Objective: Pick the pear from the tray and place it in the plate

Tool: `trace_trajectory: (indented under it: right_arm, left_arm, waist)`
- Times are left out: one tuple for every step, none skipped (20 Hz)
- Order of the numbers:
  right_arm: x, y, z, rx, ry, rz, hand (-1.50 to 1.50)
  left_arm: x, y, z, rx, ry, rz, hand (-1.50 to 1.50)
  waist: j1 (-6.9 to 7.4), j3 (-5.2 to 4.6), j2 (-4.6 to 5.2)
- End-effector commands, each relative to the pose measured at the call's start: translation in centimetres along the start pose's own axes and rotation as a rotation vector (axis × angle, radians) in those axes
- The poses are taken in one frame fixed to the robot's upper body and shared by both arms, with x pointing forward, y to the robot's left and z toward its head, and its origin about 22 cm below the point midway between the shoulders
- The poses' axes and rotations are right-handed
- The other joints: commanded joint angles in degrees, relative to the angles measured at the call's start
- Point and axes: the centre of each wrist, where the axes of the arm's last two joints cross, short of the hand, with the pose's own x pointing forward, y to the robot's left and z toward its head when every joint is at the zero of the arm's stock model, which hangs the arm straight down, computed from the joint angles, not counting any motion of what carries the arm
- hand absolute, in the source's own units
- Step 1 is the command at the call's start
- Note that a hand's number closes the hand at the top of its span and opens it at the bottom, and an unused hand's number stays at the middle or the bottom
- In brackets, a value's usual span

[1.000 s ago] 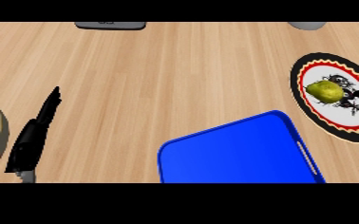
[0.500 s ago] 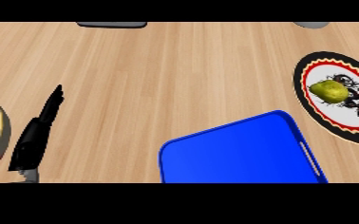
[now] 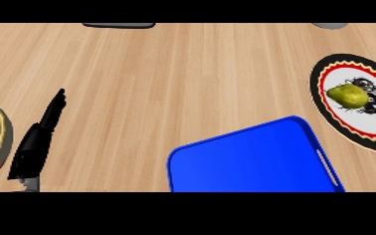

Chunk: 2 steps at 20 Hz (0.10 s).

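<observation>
Hardly a thing had moved over that last second. The pear (image 3: 348, 95) sat on the plate (image 3: 322, 82) at the right, same spot as before and off the tray (image 3: 249, 162) nearby. By my reckoning the placing looked done. The left hand (image 3: 38, 142) lay at the left edge as before, fingers straight and together, holding nothing. The right hand was out of view. The count was one pear, one plate, one tray, one hand showing.

Left hand (image 3: 38, 138) at left edge, fingers straight (pointing up); resting
</observation>
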Motion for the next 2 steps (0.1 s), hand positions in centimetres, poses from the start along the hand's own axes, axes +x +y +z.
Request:
trace_trajectory:
  right_arm:
    - [0.28, -1.21, 0.95, 0.067, -0.099, -0.079, -1.50]
    - [-0.11, -1.38, 1.51, 0.071, -0.092, -0.086, -1.50]
  left_arm:
    - [0.28, 0.31, -0.21, -0.008, -0.007, -0.003, 0.00]
    - [-0.49, -0.17, 0.60, -0.006, 0.004, 0.014, 0.00]
  waist:
    - [0.19, 0.20, 0.23]
    - [0.17, 0.06, 0.00]
